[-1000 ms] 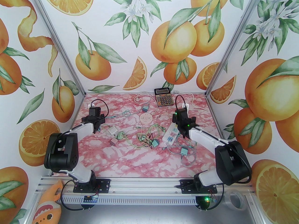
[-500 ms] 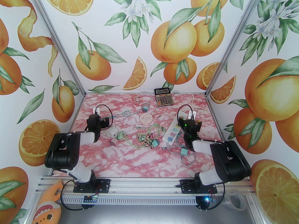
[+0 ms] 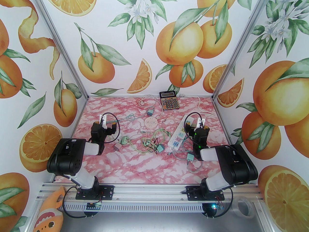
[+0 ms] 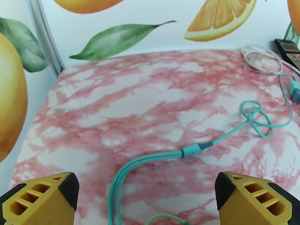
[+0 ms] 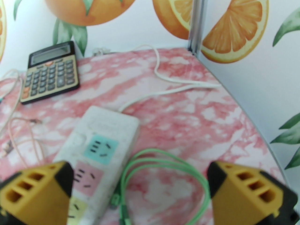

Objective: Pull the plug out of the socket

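– Now, gripper status?
– Both spread wide, empty. Right gripper (image 5: 140,179) hovers over the green cable (image 5: 150,150), beside the strip (image 5: 105,128); left gripper (image 4: 146,189) over a teal cable (image 4: 191,150), well apart.
– Procedure?
– Follow the green cable to the plug, likely at the strip's near end; not clear here. Pin the strip, clamp the plug body, pull straight. Never tug cable.

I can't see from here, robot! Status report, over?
Left end effector open, empty. Right end effector open, empty, over power strip. Green cable looped beside strip.
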Action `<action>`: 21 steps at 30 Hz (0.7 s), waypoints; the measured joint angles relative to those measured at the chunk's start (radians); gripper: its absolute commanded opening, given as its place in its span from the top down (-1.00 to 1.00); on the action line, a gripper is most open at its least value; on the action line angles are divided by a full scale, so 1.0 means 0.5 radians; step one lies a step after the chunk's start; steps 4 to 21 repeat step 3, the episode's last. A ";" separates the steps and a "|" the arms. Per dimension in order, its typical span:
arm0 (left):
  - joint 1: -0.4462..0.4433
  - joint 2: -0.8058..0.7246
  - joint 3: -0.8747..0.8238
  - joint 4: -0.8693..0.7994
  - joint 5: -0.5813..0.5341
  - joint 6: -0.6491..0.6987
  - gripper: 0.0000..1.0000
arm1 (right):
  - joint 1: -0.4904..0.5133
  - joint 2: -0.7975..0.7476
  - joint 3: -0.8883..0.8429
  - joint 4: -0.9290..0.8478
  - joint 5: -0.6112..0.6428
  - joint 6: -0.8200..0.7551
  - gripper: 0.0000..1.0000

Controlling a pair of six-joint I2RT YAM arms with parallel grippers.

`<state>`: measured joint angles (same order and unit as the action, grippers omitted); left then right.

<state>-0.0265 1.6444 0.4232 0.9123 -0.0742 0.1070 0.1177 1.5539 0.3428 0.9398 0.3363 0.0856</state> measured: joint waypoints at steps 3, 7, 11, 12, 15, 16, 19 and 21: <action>0.000 0.000 0.000 0.007 0.000 0.002 -1.00 | 0.000 0.000 0.000 0.000 -0.008 -0.002 -1.00; 0.000 0.000 0.000 0.007 0.000 0.002 -1.00 | 0.000 0.000 0.000 0.000 -0.008 -0.002 -1.00; 0.000 0.000 0.000 0.007 0.000 0.002 -1.00 | 0.000 0.000 0.000 0.000 -0.008 -0.002 -1.00; 0.000 0.000 0.000 0.007 0.000 0.002 -1.00 | 0.000 0.000 0.000 0.000 -0.008 -0.002 -1.00; 0.000 0.000 0.000 0.007 0.000 0.002 -1.00 | 0.000 0.000 0.000 0.000 -0.008 -0.002 -1.00; 0.000 0.000 0.000 0.007 0.000 0.002 -1.00 | 0.000 0.000 0.000 0.000 -0.008 -0.002 -1.00; 0.000 0.000 0.000 0.007 0.000 0.002 -1.00 | 0.000 0.000 0.000 0.000 -0.008 -0.002 -1.00; 0.000 0.000 0.000 0.007 0.000 0.002 -1.00 | 0.000 0.000 0.000 0.000 -0.008 -0.002 -1.00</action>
